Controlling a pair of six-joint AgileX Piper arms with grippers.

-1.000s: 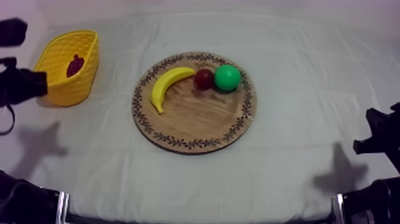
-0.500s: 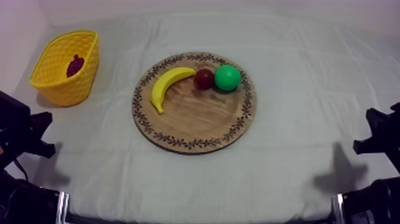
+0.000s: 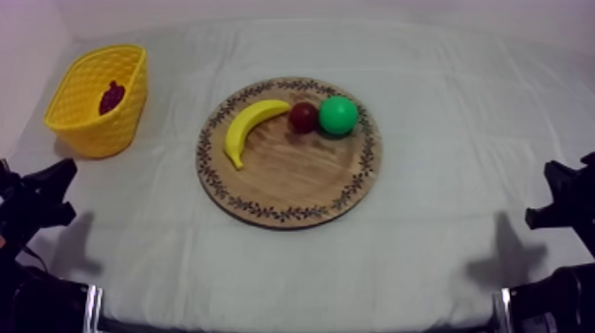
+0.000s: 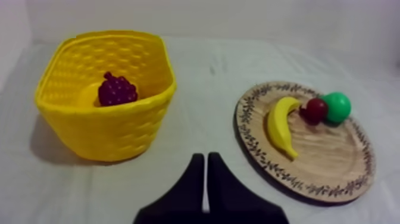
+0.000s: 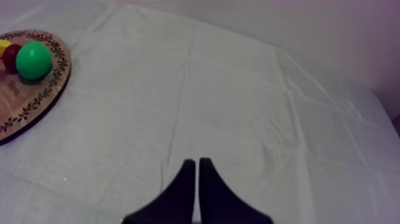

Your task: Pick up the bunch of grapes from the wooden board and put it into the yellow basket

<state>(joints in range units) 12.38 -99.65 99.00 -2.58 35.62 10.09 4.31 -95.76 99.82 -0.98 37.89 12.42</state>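
The left gripper (image 4: 205, 157) is clenched, empty; just ahead, grapes (image 4: 117, 90) lie in the basket (image 4: 107, 128). The right gripper (image 5: 196, 161) is clenched, empty; board (image 5: 21, 98) ahead-left.

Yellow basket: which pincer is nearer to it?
Left. The left pincer sits just short of the yellow basket; the right pincer rests far off, beyond the wooden board.

Open cloth (image 3: 170, 142) separates the yellow basket (image 3: 96, 135) from the wooden board (image 3: 292, 181).

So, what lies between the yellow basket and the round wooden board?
Only bare grey-white cloth separates yellow basket and round wooden board, in the top view.
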